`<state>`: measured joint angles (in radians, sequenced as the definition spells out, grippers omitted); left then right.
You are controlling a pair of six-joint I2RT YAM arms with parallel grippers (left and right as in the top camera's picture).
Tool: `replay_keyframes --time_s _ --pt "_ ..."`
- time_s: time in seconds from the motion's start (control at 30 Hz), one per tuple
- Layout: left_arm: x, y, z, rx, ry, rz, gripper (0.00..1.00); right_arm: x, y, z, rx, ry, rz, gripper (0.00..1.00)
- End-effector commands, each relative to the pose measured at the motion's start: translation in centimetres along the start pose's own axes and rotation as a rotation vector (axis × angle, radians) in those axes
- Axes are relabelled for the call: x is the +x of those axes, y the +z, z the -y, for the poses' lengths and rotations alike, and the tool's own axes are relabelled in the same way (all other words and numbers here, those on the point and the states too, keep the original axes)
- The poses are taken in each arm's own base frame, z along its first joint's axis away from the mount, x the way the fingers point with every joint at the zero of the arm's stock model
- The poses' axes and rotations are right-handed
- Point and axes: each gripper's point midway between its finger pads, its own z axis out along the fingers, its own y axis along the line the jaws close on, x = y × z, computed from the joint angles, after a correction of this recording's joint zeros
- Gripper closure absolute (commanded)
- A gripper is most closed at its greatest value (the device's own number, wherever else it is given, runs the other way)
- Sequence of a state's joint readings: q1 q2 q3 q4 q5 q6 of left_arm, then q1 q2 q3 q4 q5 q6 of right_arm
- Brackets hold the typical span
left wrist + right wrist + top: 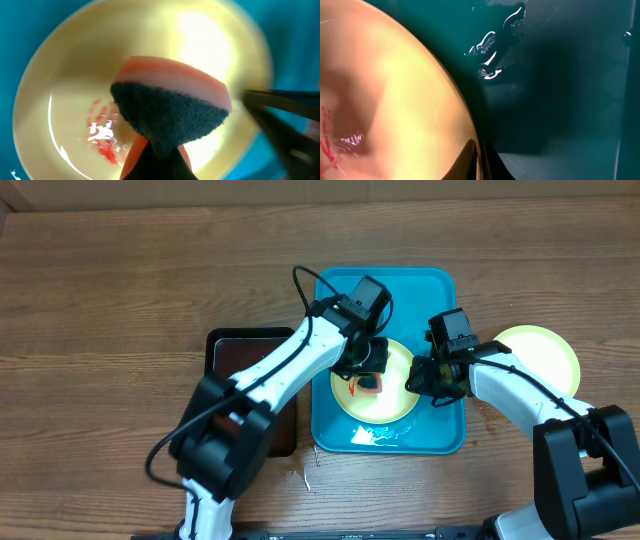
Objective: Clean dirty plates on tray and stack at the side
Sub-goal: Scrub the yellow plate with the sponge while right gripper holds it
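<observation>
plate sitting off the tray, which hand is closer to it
Right. The right hand grips the rim of the tray plate, on the side facing the off-tray plate; the left hand holds a sponge over the tray plate's middle, farther off.

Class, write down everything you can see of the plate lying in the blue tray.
The plate is round, pale yellow-green with a lighter centre, and looks like glossy plastic. It lies face up in the turquoise tray, wet, with red sauce smears in its well. The left gripper holds a sponge, dark scouring side up, over its middle; whether it touches is unclear. The right gripper seems to pinch its right rim.
</observation>
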<state>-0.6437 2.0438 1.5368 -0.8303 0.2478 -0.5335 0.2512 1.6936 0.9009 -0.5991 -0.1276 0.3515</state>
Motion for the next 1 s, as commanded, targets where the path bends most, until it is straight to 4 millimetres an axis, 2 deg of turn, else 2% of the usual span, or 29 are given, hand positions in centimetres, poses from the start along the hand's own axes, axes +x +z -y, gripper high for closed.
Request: replay_keyframes --time_s 0.0,0.17,0.23,0.37,0.47,0.53,0.7,0.97 --pt "0.1 1.2 -1.8 -0.065 -0.061 -0.016 0.96 0.6 0.5 0.6 0.032 0.000 -0.024 0.95" --pt "0.0 2.2 -4.2 -0.171 -0.039 -0.018 0.96 0.7 0.5 0.6 0.033 0.000 -0.026 0.95" --pt "-0.6 1.7 -5.2 -0.223 -0.019 0.004 0.96 0.7 0.5 0.6 0.035 0.000 -0.029 0.95" --pt "-1.4 0.1 -8.7 -0.431 0.041 0.044 0.96 0.9 0.5 0.7 0.038 0.002 -0.037 0.95" --pt "-1.3 0.0 -9.2 -0.468 0.114 0.030 0.96 1.0 0.5 0.7 0.038 0.002 -0.037 0.96" --pt "-1.2 0.5 -8.4 -0.432 0.147 0.018 0.96 1.0 0.5 0.7 0.038 0.002 -0.038 0.96" --pt "-0.3 2.2 -2.5 -0.125 0.297 -0.036 0.96 1.1 0.5 0.8 0.041 0.002 -0.043 0.96" --pt "0.8 3.3 3.2 0.212 0.236 -0.102 0.96 1.1 0.5 0.8 0.042 0.003 -0.045 0.96"
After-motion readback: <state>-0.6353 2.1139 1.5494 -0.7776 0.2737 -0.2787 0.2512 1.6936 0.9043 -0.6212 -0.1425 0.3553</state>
